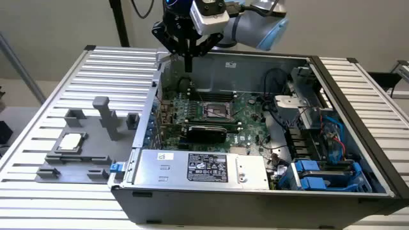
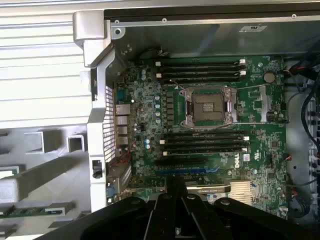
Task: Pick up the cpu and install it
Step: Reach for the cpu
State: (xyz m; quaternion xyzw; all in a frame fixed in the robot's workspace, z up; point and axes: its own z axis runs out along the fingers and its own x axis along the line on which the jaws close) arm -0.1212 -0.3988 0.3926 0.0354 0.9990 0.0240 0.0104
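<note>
The cpu (image 1: 70, 140), a small pale silvery square, lies in a recess of the grey fixture (image 1: 96, 165) on the slatted table, at the exterior view's left. My gripper (image 1: 189, 64) hangs high over the back left corner of the open computer case, far from the cpu. Its dark fingers are shut together with nothing between them. In the wrist view the gripper (image 2: 176, 195) looks straight down on the green motherboard (image 2: 250, 165). The dark metal-framed socket (image 2: 209, 107) stands open and bare; it is also visible in the middle of the board as the socket (image 1: 217, 111).
A long black expansion card (image 1: 204, 132) lies across the board in front of the socket. A silver power supply (image 1: 198, 167) fills the case's near side. Cables and blue drive bays (image 1: 326, 175) crowd the exterior view's right. Grey posts (image 1: 105, 115) rise from the fixture.
</note>
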